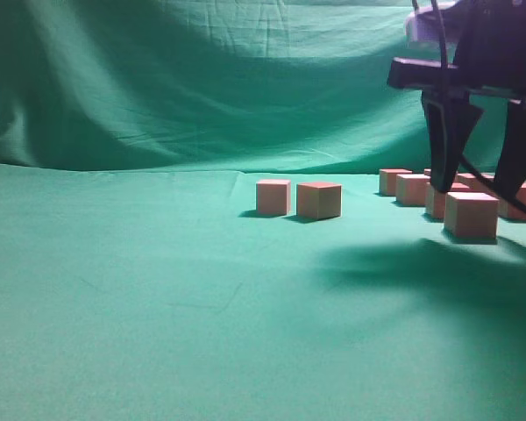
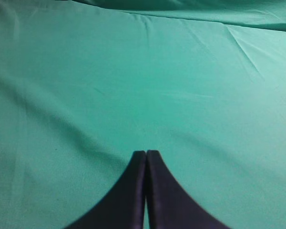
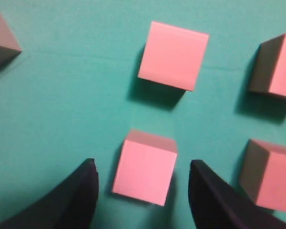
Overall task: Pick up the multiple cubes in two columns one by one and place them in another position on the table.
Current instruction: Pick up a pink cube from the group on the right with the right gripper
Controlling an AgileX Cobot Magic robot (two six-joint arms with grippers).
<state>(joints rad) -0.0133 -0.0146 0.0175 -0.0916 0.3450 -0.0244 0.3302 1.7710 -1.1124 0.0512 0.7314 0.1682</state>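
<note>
Hovering right claw (image 3: 143, 191), cubes (image 3: 173, 55) crowding around

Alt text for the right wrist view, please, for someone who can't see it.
The right gripper is open, its two dark fingers on either side of a pink cube lying on the green table, not touching it. Another cube sits just beyond, and three more are cut off at the frame's edges.
</note>
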